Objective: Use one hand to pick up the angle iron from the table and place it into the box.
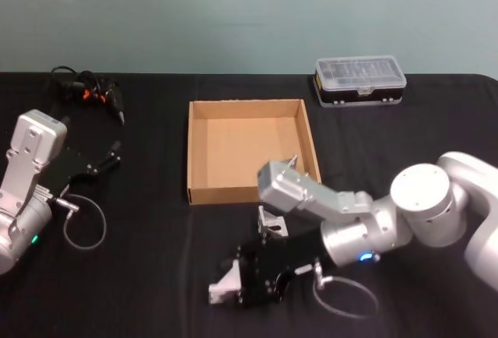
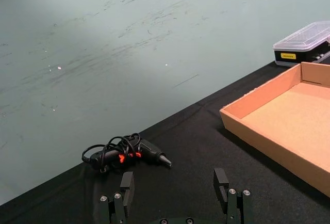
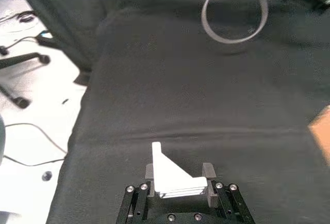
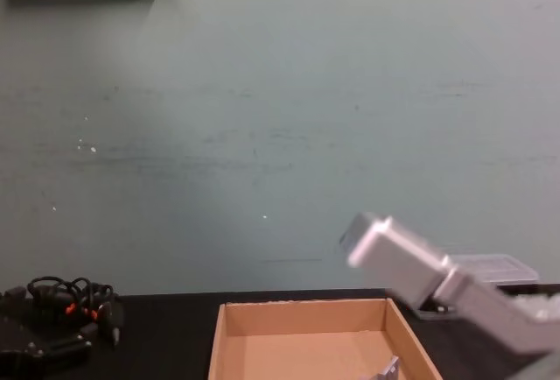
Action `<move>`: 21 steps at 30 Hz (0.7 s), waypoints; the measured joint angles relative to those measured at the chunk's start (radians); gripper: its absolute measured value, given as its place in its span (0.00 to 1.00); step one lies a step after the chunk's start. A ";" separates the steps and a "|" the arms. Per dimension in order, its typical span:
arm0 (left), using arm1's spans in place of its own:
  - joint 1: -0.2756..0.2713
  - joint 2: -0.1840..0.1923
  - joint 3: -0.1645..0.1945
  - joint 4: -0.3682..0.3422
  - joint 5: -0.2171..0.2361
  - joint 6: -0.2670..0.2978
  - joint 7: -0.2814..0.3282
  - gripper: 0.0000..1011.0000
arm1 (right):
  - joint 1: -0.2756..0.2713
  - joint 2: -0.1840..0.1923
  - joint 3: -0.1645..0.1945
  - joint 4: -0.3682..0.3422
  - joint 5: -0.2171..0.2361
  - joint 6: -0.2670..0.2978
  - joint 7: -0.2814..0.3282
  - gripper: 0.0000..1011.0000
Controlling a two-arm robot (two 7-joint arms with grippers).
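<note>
While the left pincer (image 2: 174, 185) hangs parked over the left side of the bench (image 1: 156, 276) with its fingers (image 2: 126, 185) wide apart and nothing between them, we see the right pincer (image 3: 179, 172) low over the near bench, in front of the box (image 1: 241, 151), clamped on the white angle iron (image 3: 166, 168). The angle iron sits squarely between the two fingers, outside the box and apart from its front wall; whether its foot touches the bench we cannot quite tell.
</note>
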 joint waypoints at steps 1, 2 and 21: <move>0.000 0.000 0.000 0.000 0.000 0.000 0.000 1.00 | -0.002 0.011 0.011 -0.018 0.003 0.002 -0.010 0.54; 0.000 0.000 0.000 0.000 0.000 0.000 0.000 1.00 | -0.004 0.018 0.018 -0.030 0.006 0.003 -0.016 0.54; 0.000 0.000 0.000 0.000 0.000 0.000 0.000 1.00 | -0.024 0.015 0.202 -0.014 0.049 -0.003 -0.230 0.54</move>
